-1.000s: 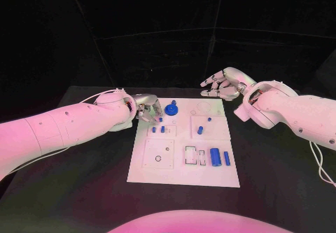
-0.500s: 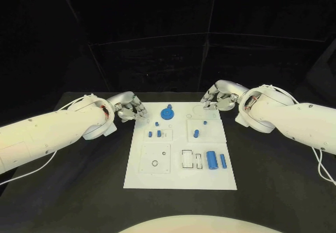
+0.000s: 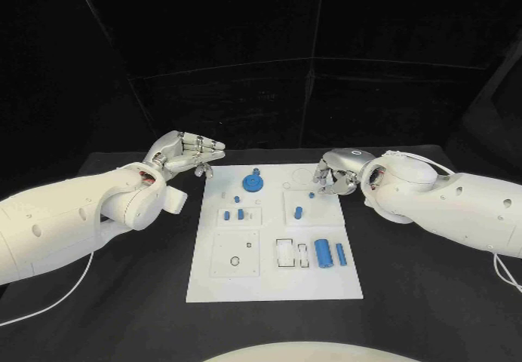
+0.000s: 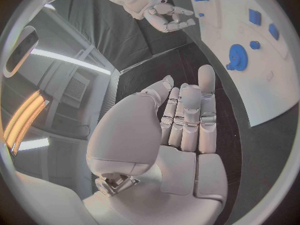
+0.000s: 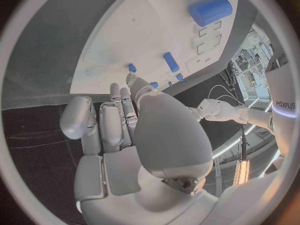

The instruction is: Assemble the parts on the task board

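Note:
The white task board point(image 3: 272, 260) lies in the middle of the black table. On it are a round blue disc point(image 3: 253, 182), several small blue pieces point(image 3: 233, 214) and a large blue cylinder point(image 3: 322, 253) beside a thin one point(image 3: 340, 254). My left hand point(image 3: 185, 155) hovers off the board's far left corner, fingers stretched out and holding nothing point(image 4: 187, 120). My right hand point(image 3: 335, 172) is at the board's far right corner, its fingers point(image 5: 122, 110) reaching over the board's edge with nothing in them. The disc point(image 4: 237, 56) and the large cylinder point(image 5: 210, 10) also show from the wrists.
The board has square recessed plates and rectangular slots point(image 3: 292, 253) near the cylinders. Black table point(image 3: 120, 302) surrounds the board on all sides. A dark backdrop stands behind the table.
The camera has shifted. My left hand has drawn back from over the board near the disc to beyond its left edge. My right hand has come down to the board's far right corner.

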